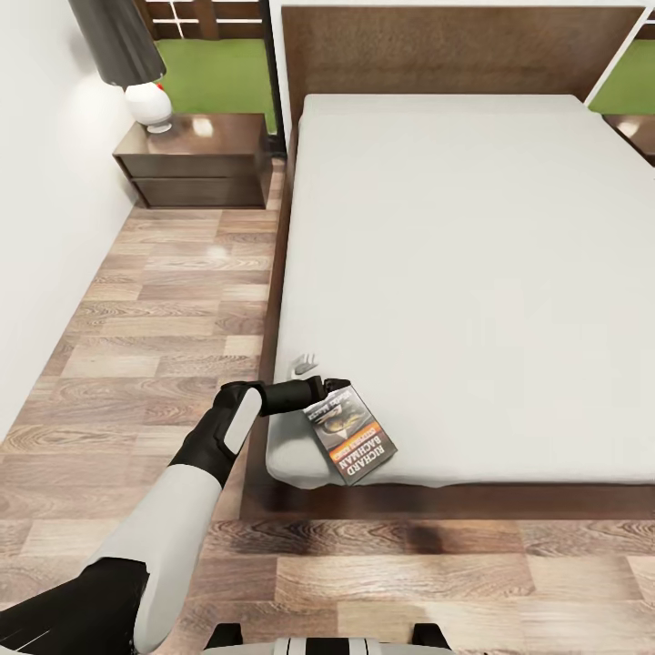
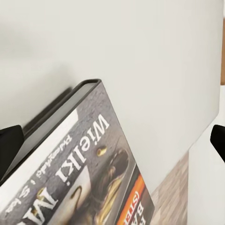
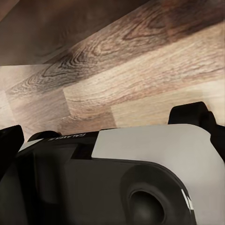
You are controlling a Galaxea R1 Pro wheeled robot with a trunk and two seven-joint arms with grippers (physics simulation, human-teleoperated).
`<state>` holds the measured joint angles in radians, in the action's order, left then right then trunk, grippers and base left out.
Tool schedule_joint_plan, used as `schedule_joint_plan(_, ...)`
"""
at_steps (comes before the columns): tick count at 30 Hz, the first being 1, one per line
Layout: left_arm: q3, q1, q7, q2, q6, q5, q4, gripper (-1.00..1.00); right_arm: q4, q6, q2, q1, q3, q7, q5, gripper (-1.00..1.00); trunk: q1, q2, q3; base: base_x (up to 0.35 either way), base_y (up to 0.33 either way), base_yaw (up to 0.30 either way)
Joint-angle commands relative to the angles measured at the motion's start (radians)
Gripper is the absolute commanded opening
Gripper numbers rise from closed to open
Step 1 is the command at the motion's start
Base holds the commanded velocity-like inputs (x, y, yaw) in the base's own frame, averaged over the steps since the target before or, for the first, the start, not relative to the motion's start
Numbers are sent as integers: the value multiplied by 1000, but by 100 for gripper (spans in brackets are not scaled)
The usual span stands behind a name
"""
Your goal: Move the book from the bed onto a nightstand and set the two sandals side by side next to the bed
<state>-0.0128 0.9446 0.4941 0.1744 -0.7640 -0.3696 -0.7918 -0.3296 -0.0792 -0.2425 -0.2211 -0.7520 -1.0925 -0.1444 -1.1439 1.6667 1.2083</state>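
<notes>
- The left claw was seen in the head view at the near left corner of the bed, its fingers largely hidden by the wrist and the book, so its opening could not be read there.
- In the left wrist view two dark fingertips were cut off at opposite edges, spread wide, with the book lying between them; whether either pad touched the cover could not be told.
- The book was cut off by that view's border, and only part of its lettering and orange band was shown.
- The book was lying on the mattress by the near left corner, one end under or against the claw, the other reaching towards the near edge.
- A small pale object on the left edge of the mattress, just beyond the claw, was too small to be identified.
- The nightstand was standing by the headboard at the bed's left, well apart from the book, with a lamp on it, the shade cut off at the top.
- A second nightstand was only partly shown at the bed's right.
- In the right wrist view the plank floor and a blurred part of the robot's body were shown; the right claw's state could not be told.
</notes>
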Motion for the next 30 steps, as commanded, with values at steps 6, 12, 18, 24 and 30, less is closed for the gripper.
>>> schedule_joint_plan(6,0,0,0,0,-5,-3,0,100,1,-8,1,-1,-7,-3,-11,100,0,0,0,-3,0,0)
schedule_joint_plan(12,1,0,0,0,-5,-3,0,100,1,-8,1,-1,-7,-3,-11,100,0,0,0,0,0,0)
schedule_joint_plan(18,1,0,0,0,-5,-3,0,100,1,-8,1,-1,-7,-3,-12,100,0,0,0,-102,0,0)
schedule_joint_plan(24,1,0,0,0,-5,-3,0,100,1,-8,1,-1,-7,-3,-12,100,0,0,0,-58,0,0)
schedule_joint_plan(30,1,0,0,0,-5,-3,0,100,1,-8,1,-1,-7,-3,-12,100,0,0,0,-5,0,0)
